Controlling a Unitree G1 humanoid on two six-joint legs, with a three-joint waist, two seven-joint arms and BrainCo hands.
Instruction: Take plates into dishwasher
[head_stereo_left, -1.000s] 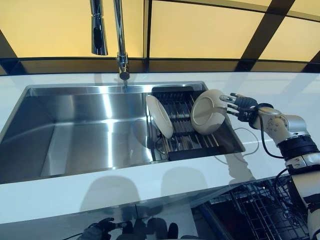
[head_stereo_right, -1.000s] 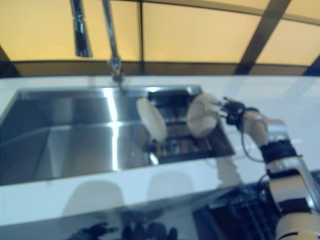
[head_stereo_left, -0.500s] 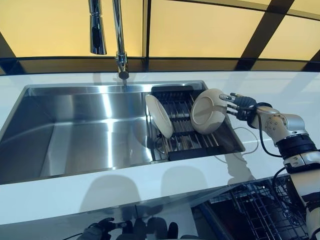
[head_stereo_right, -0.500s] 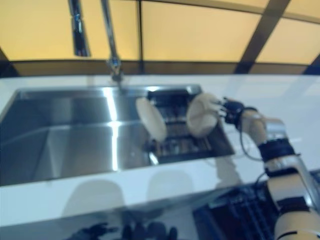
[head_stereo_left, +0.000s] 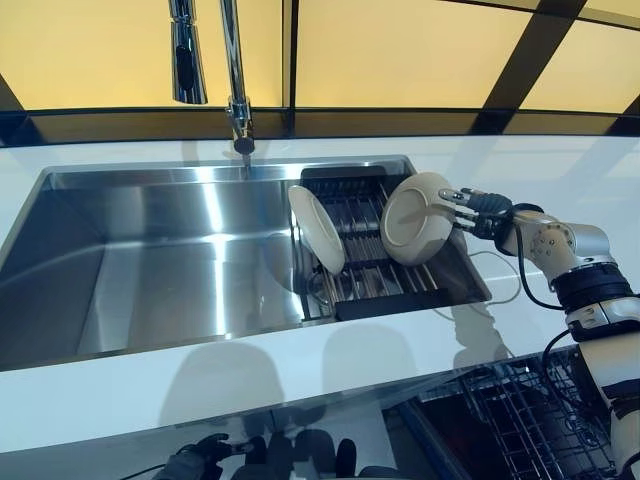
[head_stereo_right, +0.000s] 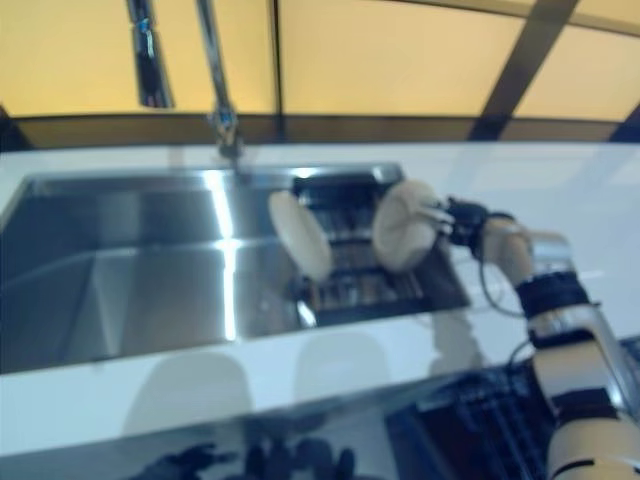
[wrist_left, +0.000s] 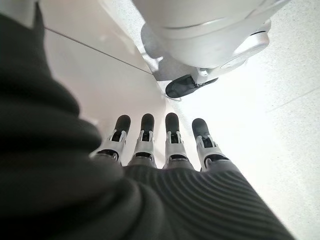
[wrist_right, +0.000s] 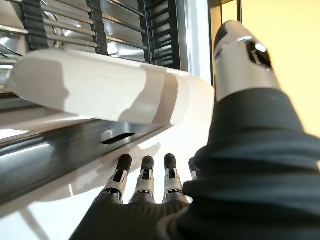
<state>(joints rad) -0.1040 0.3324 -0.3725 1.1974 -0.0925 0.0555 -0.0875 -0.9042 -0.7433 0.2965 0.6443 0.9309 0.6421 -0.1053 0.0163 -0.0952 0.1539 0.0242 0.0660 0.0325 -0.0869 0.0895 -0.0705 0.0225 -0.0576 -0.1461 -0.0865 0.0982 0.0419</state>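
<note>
Open as before, right robot hand (head_stereo_left: 478, 212) is around plate (head_stereo_left: 415, 218) rim.

My arm and robot hand

My right robot hand (head_stereo_left: 487, 212) had silver, dark-tipped fingers (wrist_right: 144, 176), a dark ribbed cover, silver-grey arm.

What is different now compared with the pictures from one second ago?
Almost nothing. The right hand is still open around the rim of the round cream plate leaning in the black dish rack, at most edging slightly toward the sink. The other cream plate stayed in place. The left hand remains low, open and idle.
</note>
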